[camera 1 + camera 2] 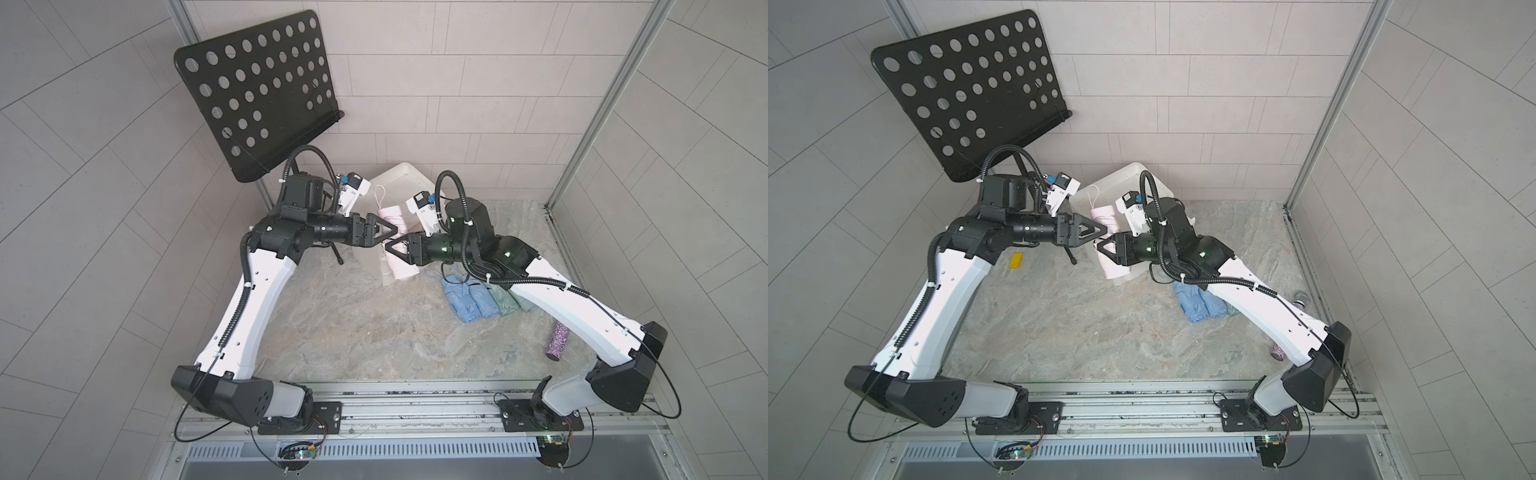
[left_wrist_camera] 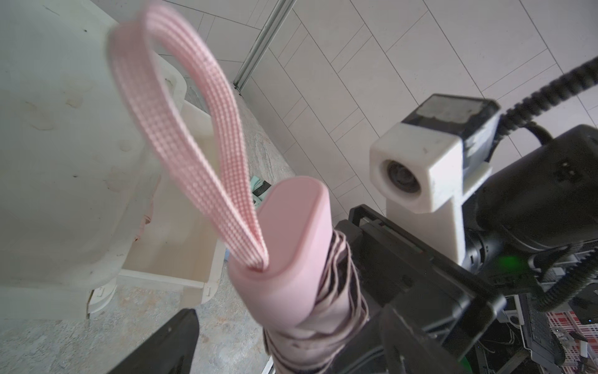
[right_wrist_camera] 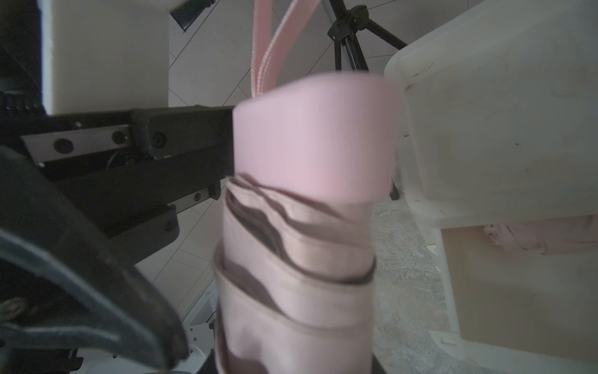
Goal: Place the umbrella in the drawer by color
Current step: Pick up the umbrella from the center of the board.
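While the right gripper (image 1: 1099, 249) is clamping the pink umbrella (image 2: 310, 311) mid-canopy, the left gripper (image 1: 1105, 229) is gaping empty around its stiff handle (image 2: 291, 226); judging it light, fabric squashy, mid-body hold safest.

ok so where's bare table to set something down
Widest bare patch: the tabletop centre, between the left arm and right arm, behind the front rail. Crowded at the back and right: drawer unit, pink umbrella, blue umbrellas, green umbrellas, glitter tube.
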You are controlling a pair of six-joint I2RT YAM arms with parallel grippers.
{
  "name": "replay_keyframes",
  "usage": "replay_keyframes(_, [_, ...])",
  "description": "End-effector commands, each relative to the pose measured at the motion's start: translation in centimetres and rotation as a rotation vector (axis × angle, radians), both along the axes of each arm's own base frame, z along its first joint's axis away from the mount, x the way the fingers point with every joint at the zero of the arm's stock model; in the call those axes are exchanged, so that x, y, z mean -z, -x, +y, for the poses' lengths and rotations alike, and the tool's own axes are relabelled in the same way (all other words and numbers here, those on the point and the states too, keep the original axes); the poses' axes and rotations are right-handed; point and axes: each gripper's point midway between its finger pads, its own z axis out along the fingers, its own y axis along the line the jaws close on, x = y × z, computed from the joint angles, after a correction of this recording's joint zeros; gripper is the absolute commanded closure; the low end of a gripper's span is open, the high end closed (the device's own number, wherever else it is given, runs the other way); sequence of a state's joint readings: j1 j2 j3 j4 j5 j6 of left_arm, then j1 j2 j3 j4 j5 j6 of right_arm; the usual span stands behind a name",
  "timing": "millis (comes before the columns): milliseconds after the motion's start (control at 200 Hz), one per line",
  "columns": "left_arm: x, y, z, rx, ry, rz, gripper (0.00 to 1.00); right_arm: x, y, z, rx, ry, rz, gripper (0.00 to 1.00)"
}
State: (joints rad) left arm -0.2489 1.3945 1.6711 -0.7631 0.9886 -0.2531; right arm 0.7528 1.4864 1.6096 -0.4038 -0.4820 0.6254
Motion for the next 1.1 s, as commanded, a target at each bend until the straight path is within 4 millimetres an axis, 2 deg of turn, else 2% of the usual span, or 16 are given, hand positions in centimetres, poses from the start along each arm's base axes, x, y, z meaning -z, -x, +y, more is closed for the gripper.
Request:
replay_keyframes(0, [-0.5, -0.9, -0.3, -0.001, 0.033, -0.027, 0.06, -3.8, 0.5, 0.8, -0.032, -0.094, -0.077, 0.65])
replay_keyframes(260, [0.1, -1.5, -1.1, 0.032, 0.076, -0.003, 0.07, -3.9, 0.4, 1.3, -0.038, -0.113, -0.078, 0.65])
replay_keyframes(360, [0.0, -1.6, -1.2, 0.042, 0.093, 0.0, 0.11, -3.8, 0.3, 1.5, -0.043, -0.119, -0.074, 0.65])
replay_keyframes(440, [0.0, -1.6, -1.5, 0.056, 0.113, 0.005, 0.19, -3.7, 0.2, 1.7, -0.044, -0.122, -0.073, 0.64])
replay_keyframes(590, [-0.3, -1.3, -2.0, 0.103, 0.153, 0.024, 0.45, -3.0, 0.0, 2.0, -0.05, -0.113, -0.062, 0.62])
replay_keyframes(700, [-0.4, -1.0, -2.2, 0.134, 0.166, 0.035, 0.59, -2.5, -0.1, 2.0, -0.051, -0.101, -0.06, 0.58])
replay_keyframes(761, [-0.4, -0.9, -2.2, 0.147, 0.164, 0.024, 0.64, -2.4, -0.1, 1.9, -0.054, -0.095, -0.061, 0.54])
replay_keyframes(931, [-0.7, -0.5, -2.4, 0.202, 0.18, 0.034, 0.7, -2.5, -0.2, 0.9, -0.066, -0.079, -0.056, 0.23])
replay_keyframes(1096, [-1.5, 0.3, -2.7, 0.288, 0.211, 0.048, 0.73, -2.5, 0.7, 0.2, -0.15, -0.072, -0.03, 0.15])
